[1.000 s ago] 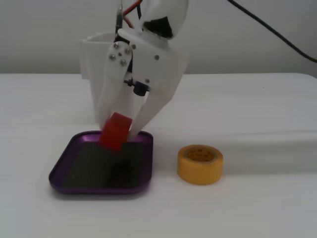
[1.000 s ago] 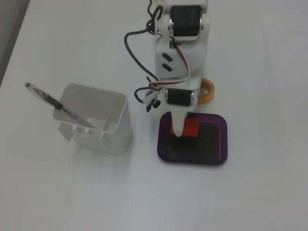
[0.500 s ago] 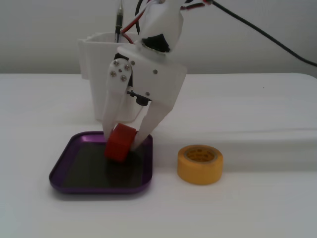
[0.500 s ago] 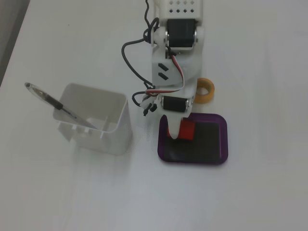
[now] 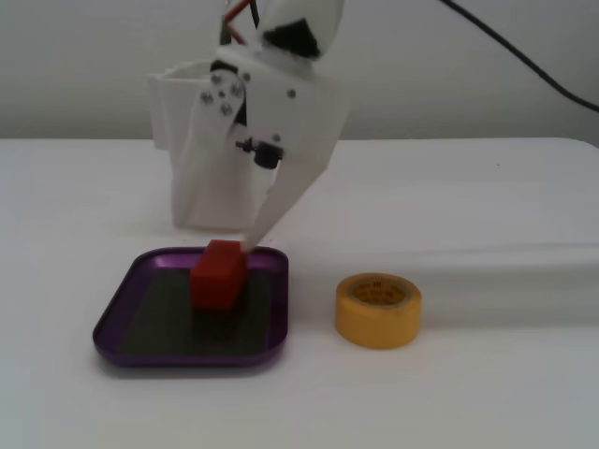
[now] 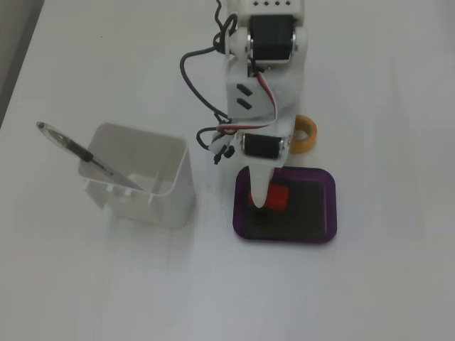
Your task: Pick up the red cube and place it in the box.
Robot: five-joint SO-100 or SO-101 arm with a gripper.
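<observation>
Fixed views. The red cube (image 5: pixel 219 274) sits inside the box (image 5: pixel 117 323), directly at my gripper (image 5: pixel 241 251) tips; whether my fingers clamp it, I cannot tell.

I'm looking at a plain white table (image 5: pixel 487 393). A shallow purple box (image 5: pixel 117 323) with a dark bottom lies flat on it. Just beside it, on the right in a fixed view, a yellow tape roll (image 5: pixel 378 310) lies flat, apart from the rim. A tall white container (image 6: pixel 146 177) stands well to the box's left in a fixed view.
</observation>
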